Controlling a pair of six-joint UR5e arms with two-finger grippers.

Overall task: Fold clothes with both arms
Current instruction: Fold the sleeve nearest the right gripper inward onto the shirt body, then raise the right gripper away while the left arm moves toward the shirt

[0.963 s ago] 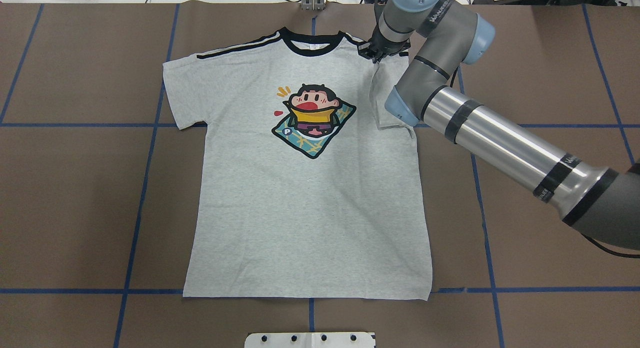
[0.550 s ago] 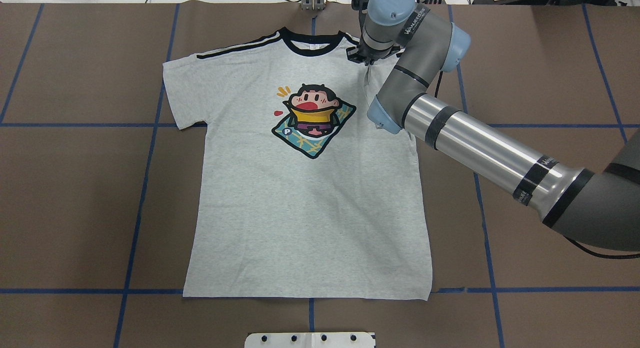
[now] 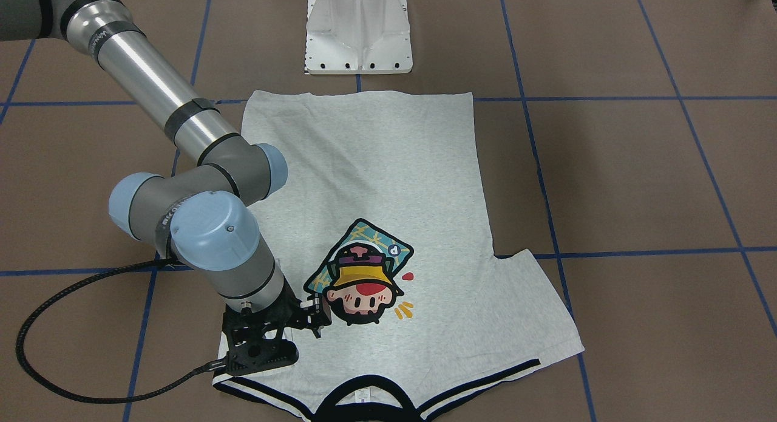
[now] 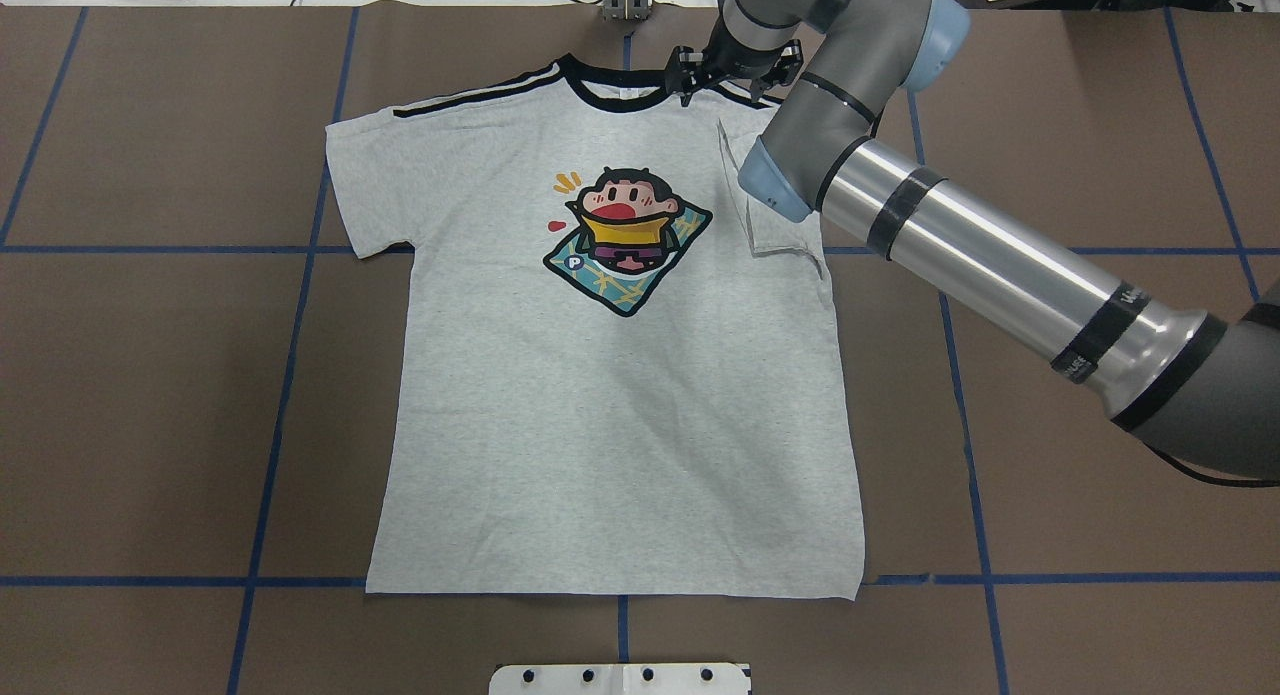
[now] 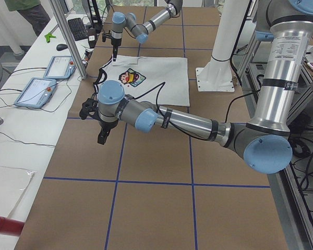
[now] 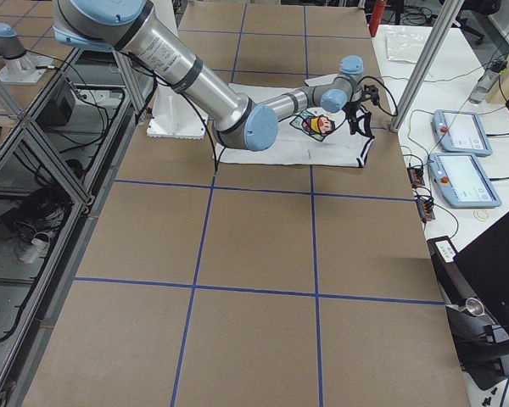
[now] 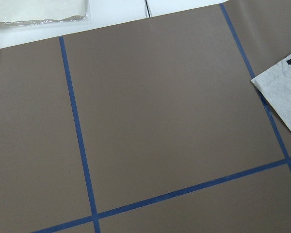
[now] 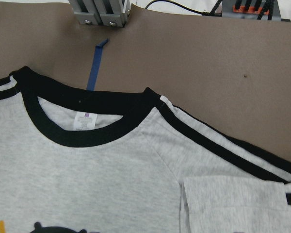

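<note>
- Fingers [image 4: 687,79] of the right gripper [image 4: 732,81] stand apart with nothing between them. They are above the right shoulder of the T-shirt [image 4: 610,425], beside the black neck band [image 4: 620,106].
- The T-shirt lies print-up in the middle of the desk [image 4: 150,375], collar toward the far edge and hem toward the robot's edge.
- Its right sleeve [image 4: 785,240] is folded inward onto the chest, while the left sleeve [image 4: 365,185] lies spread flat.
- The left gripper [image 5: 101,136] hangs over bare desk toward the left end, apart from the shirt. I cannot tell whether its fingers are apart or together.
- The left wrist view shows only a corner of the left sleeve.
</note>
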